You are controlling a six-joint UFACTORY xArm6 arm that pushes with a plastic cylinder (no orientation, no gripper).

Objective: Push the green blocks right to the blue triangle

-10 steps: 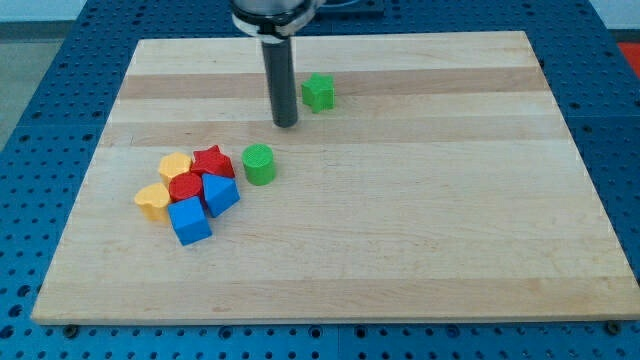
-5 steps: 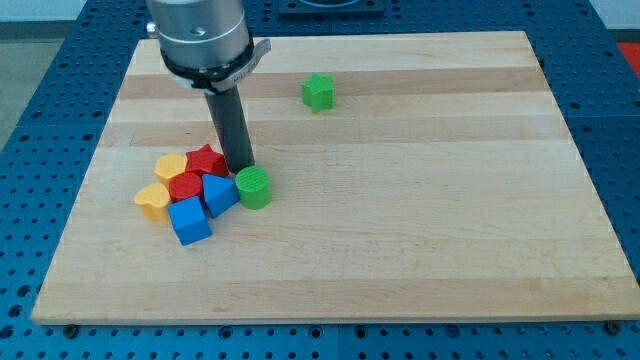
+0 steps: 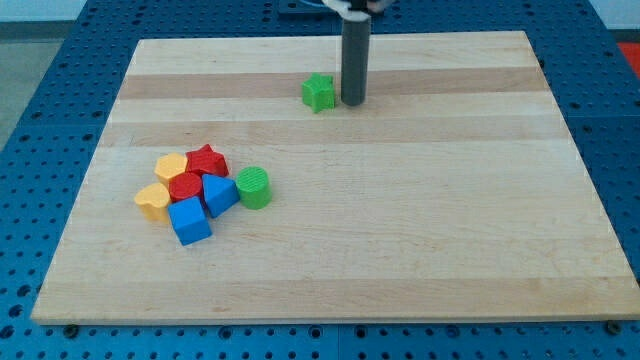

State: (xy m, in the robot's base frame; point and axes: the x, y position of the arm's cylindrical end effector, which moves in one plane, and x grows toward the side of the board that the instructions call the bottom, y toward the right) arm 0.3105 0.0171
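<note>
My tip (image 3: 352, 102) is sitting just right of the far green block (image 3: 319, 92), maybe touching, probably so it can shove it left toward the blue triangle (image 3: 219, 193); there is no hand to open or close.

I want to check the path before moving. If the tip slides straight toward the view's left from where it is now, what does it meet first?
My tip would meet the green star-like block first; it sits immediately to the tip's left, though depth alignment is uncertain.

My tip (image 3: 352, 102) is set just right of the star block (image 3: 319, 92); the cylinder (image 3: 254, 187) is placed beside the triangle (image 3: 219, 193).
</note>
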